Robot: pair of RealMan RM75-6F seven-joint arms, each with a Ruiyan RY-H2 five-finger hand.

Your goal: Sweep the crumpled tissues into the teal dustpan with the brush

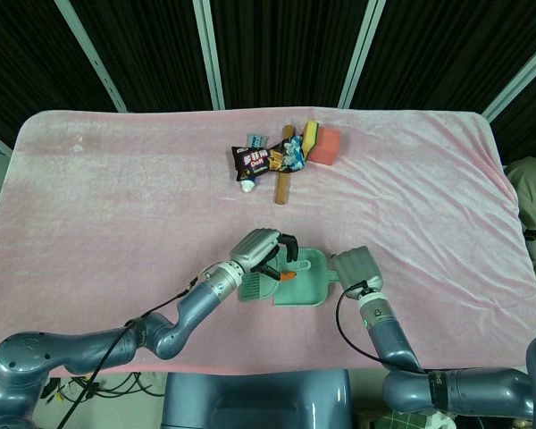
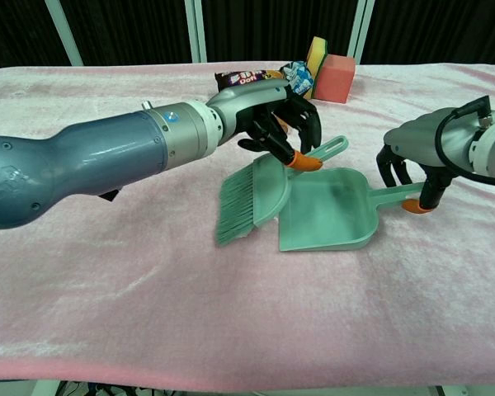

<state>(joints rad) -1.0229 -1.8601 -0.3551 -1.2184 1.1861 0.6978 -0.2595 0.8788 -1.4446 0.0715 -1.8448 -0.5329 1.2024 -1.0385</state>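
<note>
The teal brush [image 2: 253,191] is gripped at its handle by my left hand [image 2: 277,117], bristles down on the pink cloth at the left mouth of the teal dustpan [image 2: 334,213]. My right hand [image 2: 414,157] holds the dustpan's handle at the right. From the head view, my left hand [image 1: 261,250] sits over the brush [image 1: 250,285], which overlaps the dustpan [image 1: 309,282], and my right hand [image 1: 358,268] is at the pan's right end. No crumpled tissue shows in either view; the brush head hides the pan's left edge.
At the table's far side lie a snack packet [image 1: 268,159], a brown cylinder [image 1: 283,187], a pink block [image 1: 327,146] and a yellow-green sponge [image 1: 310,133]. The pink cloth [image 1: 116,197] covers the whole table.
</note>
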